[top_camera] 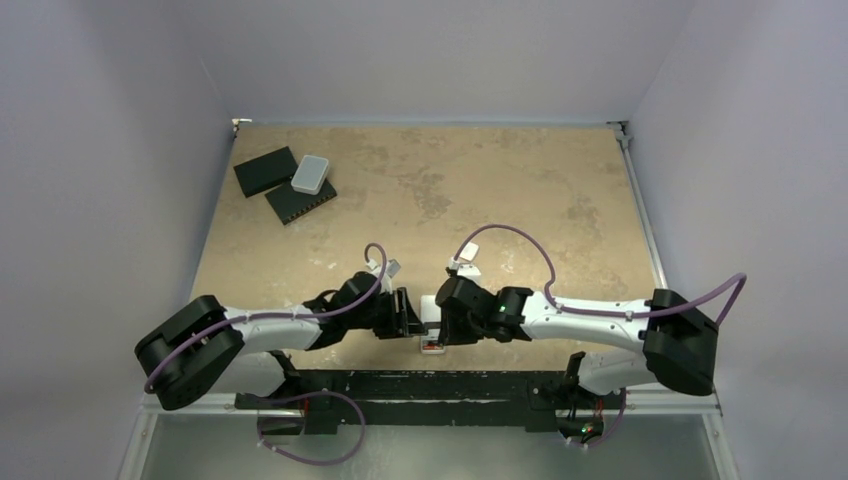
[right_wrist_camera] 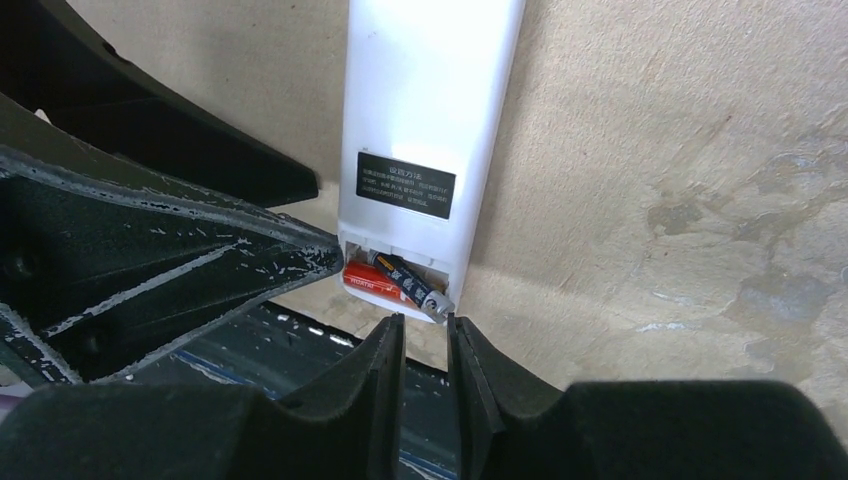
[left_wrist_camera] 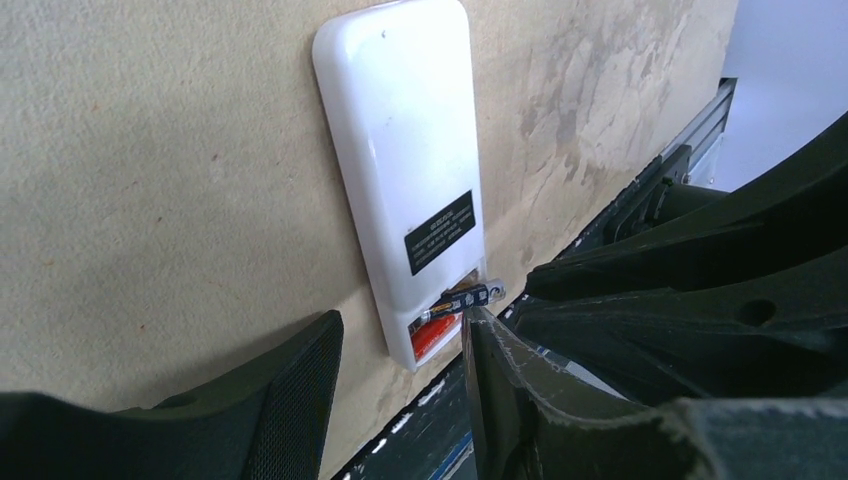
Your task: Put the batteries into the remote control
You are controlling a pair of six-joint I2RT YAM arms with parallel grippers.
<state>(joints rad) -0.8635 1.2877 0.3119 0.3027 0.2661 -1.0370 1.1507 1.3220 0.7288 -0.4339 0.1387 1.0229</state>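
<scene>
Far left: two flat black slabs (top_camera: 262,172) and a light grey box (top_camera: 311,174) lie at the back corner of the surface (top_camera: 450,180), well apart from the work. I leave them alone.
Left claw: I see the left claw (left_wrist_camera: 402,330) standing fairly wide and holding nothing. Its fingers straddle the near end of the remote, with bare surface showing beside the left one.
Remote control: the remote control (left_wrist_camera: 400,130) lies back-up at the near edge of the surface, between the two claws. Its battery bay (right_wrist_camera: 352,262) is uncovered at the end facing me.
Batteries: the reddish-orange battery (right_wrist_camera: 372,282) lies flat in the bay and looks seated. The dark battery (right_wrist_camera: 408,282) lies aslant across it, one end inside and the other poking out past the remote's corner.
Right claw: the right claw (right_wrist_camera: 427,340) is narrow, with only a slim gap between its pads. The dark battery's free end sits right at its mouth, and I cannot tell whether it is pinched or merely touched.
Step in hand: I judge this to be seating the second battery, with the first one done.
Next move: I think it calls for swinging the protruding end round until the battery lies parallel to the orange one, then pressing it down. The left claw should brace the remote so it does not slide off the edge.
</scene>
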